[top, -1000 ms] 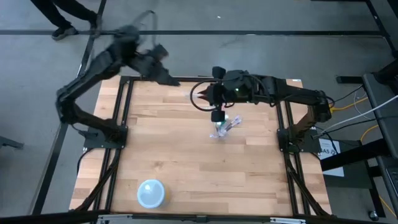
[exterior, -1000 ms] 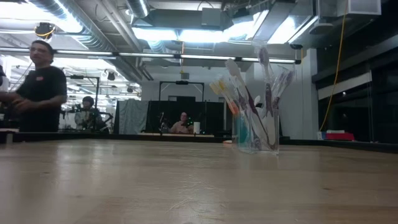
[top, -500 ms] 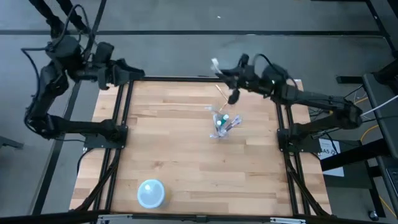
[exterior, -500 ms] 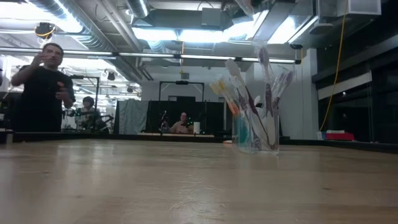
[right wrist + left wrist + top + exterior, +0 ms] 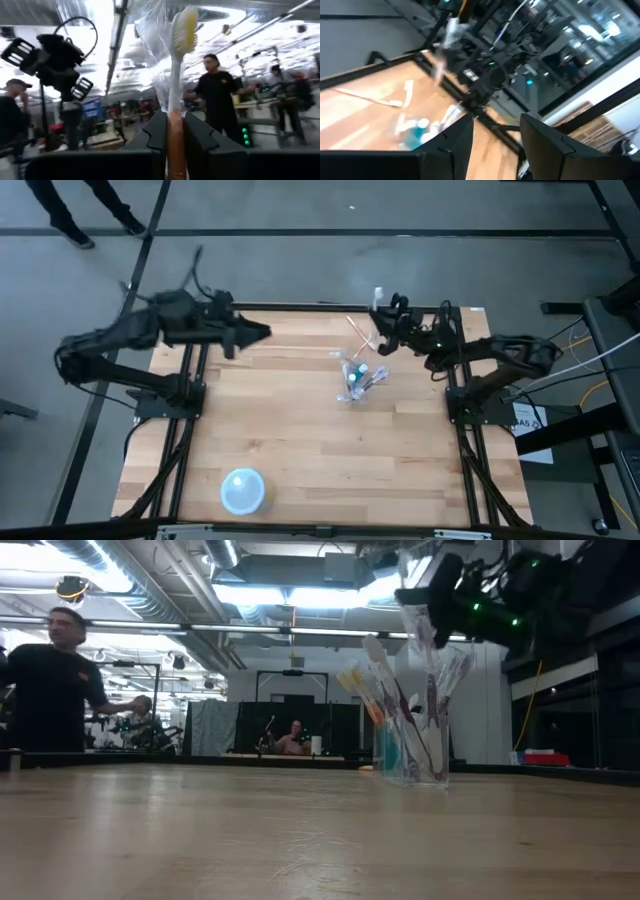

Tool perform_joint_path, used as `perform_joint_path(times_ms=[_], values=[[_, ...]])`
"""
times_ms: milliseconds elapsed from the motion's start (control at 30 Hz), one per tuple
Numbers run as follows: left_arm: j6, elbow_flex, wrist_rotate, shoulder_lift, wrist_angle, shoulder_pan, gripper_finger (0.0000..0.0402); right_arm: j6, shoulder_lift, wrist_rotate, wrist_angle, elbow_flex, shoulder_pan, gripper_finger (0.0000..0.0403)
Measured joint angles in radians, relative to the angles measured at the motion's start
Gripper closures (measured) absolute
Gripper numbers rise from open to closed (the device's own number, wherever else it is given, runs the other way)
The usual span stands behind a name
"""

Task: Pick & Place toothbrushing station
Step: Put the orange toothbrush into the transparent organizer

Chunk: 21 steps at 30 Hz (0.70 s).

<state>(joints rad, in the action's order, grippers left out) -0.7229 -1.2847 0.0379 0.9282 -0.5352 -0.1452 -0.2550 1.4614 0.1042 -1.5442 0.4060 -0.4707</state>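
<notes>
The right gripper (image 5: pixel 378 315) is hovering over the far edge of the wooden surface (image 5: pixel 300 450), its fingers (image 5: pixel 160 135) closing on the orange handle of a toothbrush (image 5: pixel 176 75), as the right wrist view is showing. The brush is standing with its long axis running straight out from the fingers, bristle head away from the wrist. A crumpled clear wrapper seems to be clinging around the head, though the glare behind makes that hard to confirm.

The clear plastic cup (image 5: pixel 354 383) is sitting near the middle of the surface, just toward the near side from the right gripper, already bristling with white toothbrushes (image 5: pixel 400 700) that are leaning outward. A teal tube (image 5: pixel 385 752) is standing inside it. One more toothbrush (image 5: pixel 361 333) is lying flat on the surface between the cup and the far edge.

The right arm is clearly the nearer one to the cup. The coming move probably calls for tipping the held brush handle-down above the cup's mouth.

The left gripper (image 5: pixel 262 332) is hanging over the far left part of the surface, fingers (image 5: pixel 455 142) parted and holding nothing. The pale blue bowl (image 5: pixel 243 490) is resting well apart, near the front edge.
</notes>
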Motion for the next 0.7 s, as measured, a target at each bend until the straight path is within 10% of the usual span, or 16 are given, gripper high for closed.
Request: perform_joint_path(times_ms=[367, 700], values=[[-0.134, 0.384, 0.104, 0.065, 0.648, 0.181, 0.0269, -0.158, 0.24, 0.016, -0.025, 0.043, 0.003, 0.0365], [-0.034, 0.4, 0.285, 0.08, 0.653, 0.331, 0.0285, -0.19, 0.369, 0.013, -0.028, 0.045, 0.011, 0.0365]])
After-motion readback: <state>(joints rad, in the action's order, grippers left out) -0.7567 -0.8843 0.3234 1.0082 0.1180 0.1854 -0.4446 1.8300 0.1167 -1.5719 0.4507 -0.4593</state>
